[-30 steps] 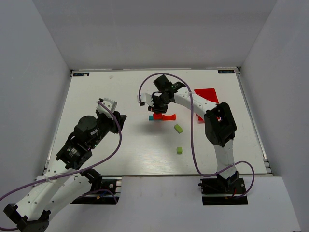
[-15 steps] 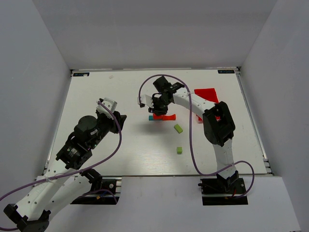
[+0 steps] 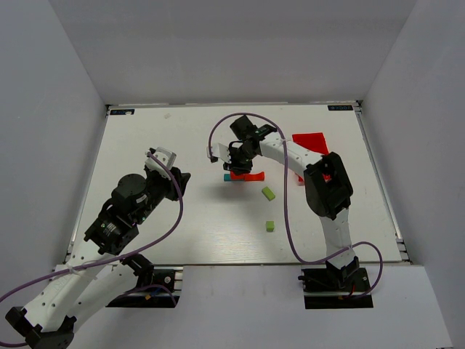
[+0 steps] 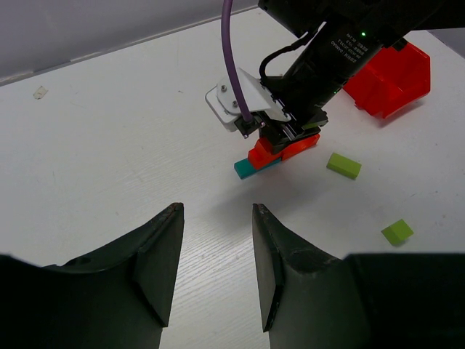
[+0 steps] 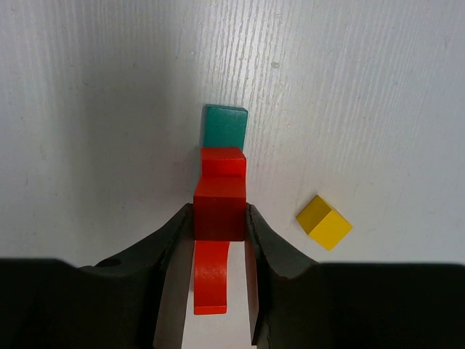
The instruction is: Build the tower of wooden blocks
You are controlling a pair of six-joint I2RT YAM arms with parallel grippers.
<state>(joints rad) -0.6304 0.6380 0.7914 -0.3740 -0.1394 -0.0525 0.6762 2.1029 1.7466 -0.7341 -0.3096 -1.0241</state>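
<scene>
Right claw [image 5: 218, 219] pinches a red cube [image 5: 219, 207] on the wood block tower [image 3: 243, 175] — left claw [image 4: 216, 218] gapes empty.
Top view: the tower sits right under the right claw, with a lime-green bar [image 3: 269, 193] and a lime-green cube [image 3: 269, 226] loose nearer that arm's base. Left wrist view: the left fingers stand wide apart, holding nothing, the tower well ahead of them. Right wrist view: both fingers press the cube's sides — teal bar [image 5: 224, 125] beyond the fingertips, yellow cube [image 5: 324, 222] just right.

A white, wood-grained table [image 3: 160, 138] sat boxed in by plain grey walls [image 3: 232, 51] on three sides, evenly lit, shadows soft.
</scene>
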